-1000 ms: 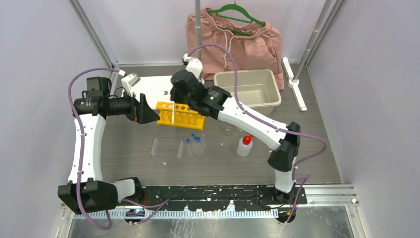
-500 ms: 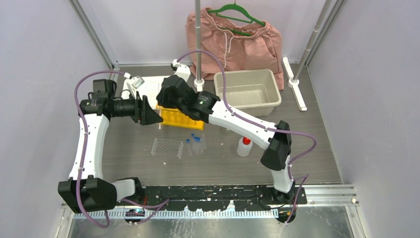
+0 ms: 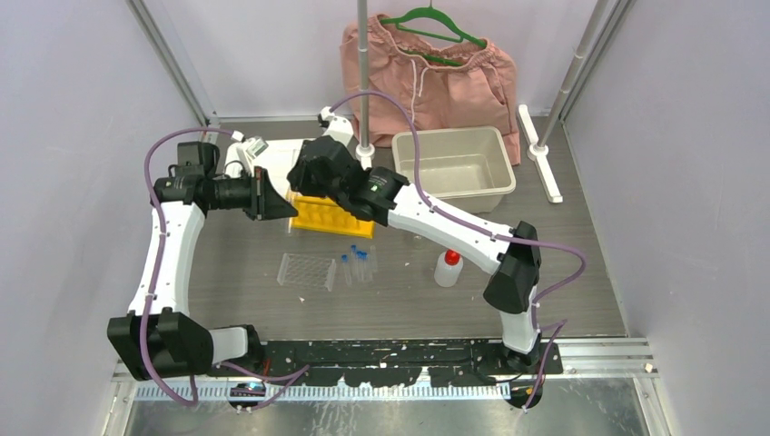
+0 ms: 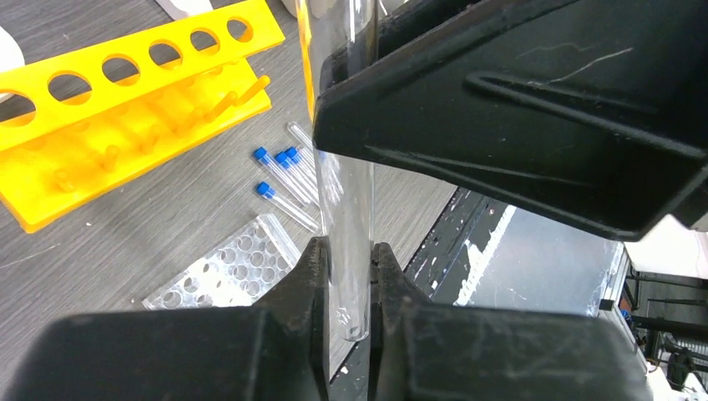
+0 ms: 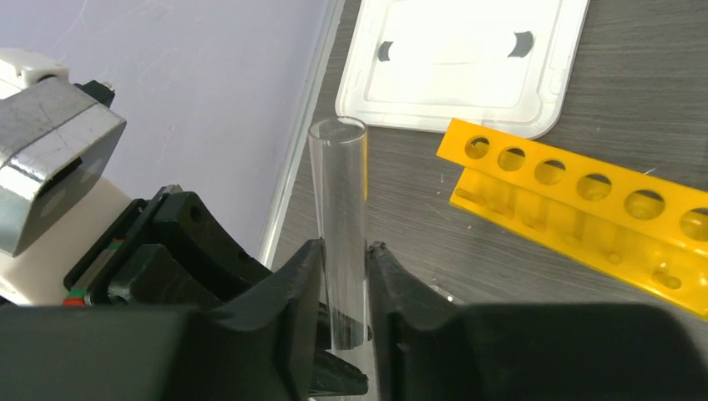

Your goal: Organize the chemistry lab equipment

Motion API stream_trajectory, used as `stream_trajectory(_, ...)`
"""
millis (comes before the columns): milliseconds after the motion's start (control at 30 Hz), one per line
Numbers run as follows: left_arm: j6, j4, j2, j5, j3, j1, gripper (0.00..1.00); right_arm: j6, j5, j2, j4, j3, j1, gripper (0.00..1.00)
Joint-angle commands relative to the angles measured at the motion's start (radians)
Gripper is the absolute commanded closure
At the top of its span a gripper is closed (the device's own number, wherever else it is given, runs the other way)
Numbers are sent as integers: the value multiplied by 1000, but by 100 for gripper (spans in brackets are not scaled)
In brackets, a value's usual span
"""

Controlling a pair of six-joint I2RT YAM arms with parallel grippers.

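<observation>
A clear test tube (image 4: 346, 209) stands upright between both grippers above the table's back left. My left gripper (image 4: 349, 259) is shut on its rounded lower end. My right gripper (image 5: 344, 251) is opening around the same tube (image 5: 338, 192), whose open end points up in the right wrist view. In the top view the left gripper (image 3: 272, 204) and right gripper (image 3: 304, 177) meet over the left end of the yellow rack (image 3: 331, 216). Blue-capped tubes (image 3: 359, 263) and a clear holed tray (image 3: 306, 270) lie in front of the rack. A white squeeze bottle (image 3: 447, 268) with a red nozzle stands to their right.
A beige bin (image 3: 454, 163) sits at the back right, and a white plastic lid (image 3: 286, 154) lies behind the rack. A metal pole (image 3: 363, 82) rises beside the right arm. Pink shorts (image 3: 427, 73) hang on a green hanger at the back.
The right arm carried the tube left to the left gripper. The left gripper's jaws, wide apart a second ago, have closed on the tube.
</observation>
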Motion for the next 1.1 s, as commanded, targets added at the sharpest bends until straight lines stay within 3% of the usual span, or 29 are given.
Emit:
stream_trajectory(0,38,26,-36,32,0,-15,99,-10,-68,-53,-8,45,-23,60)
stream_trajectory(67,59,27,-50,22,-8,-15,100,-20,-142,-39,-89,87,-52,50)
stream_trajectory(200,113,25,-83,16,-25,-16,100,-60,-321,-4,-218,170,-113,38)
stream_trajectory(567,213,7,-131,-25,-63,-34,100,-155,-658,142,-412,445,-156,35)
stream_trajectory(833,236,-4,-136,-35,-62,-36,100,-169,-667,140,-423,433,-155,50)
stream_trajectory(1067,232,0,-136,-36,-68,-38,100,-182,-637,135,-422,427,-159,75)
